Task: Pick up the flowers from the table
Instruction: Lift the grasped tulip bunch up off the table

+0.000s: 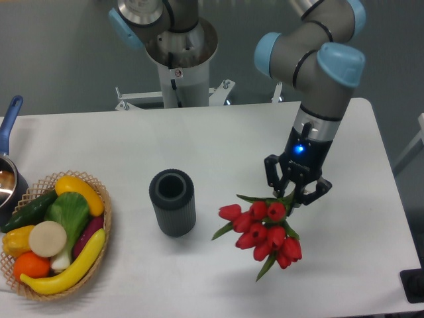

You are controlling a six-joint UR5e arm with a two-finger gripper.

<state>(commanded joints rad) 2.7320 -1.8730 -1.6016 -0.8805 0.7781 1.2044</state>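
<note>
The flowers (262,232) are a bunch of red tulips with green leaves, hanging blooms-down and tilted to the lower left. My gripper (293,193) is shut on their stems right above the blooms and holds them lifted above the white table (225,146). The stems and their ends are hidden behind the gripper. The flowers cast a shadow on the tabletop below and do not seem to touch it.
A dark ribbed cylinder vase (173,202) stands upright left of the flowers. A wicker basket (99,228) of fruit and vegetables sits at the front left. A pot with a blue handle (8,126) is at the left edge. The robot base (177,53) stands behind the table.
</note>
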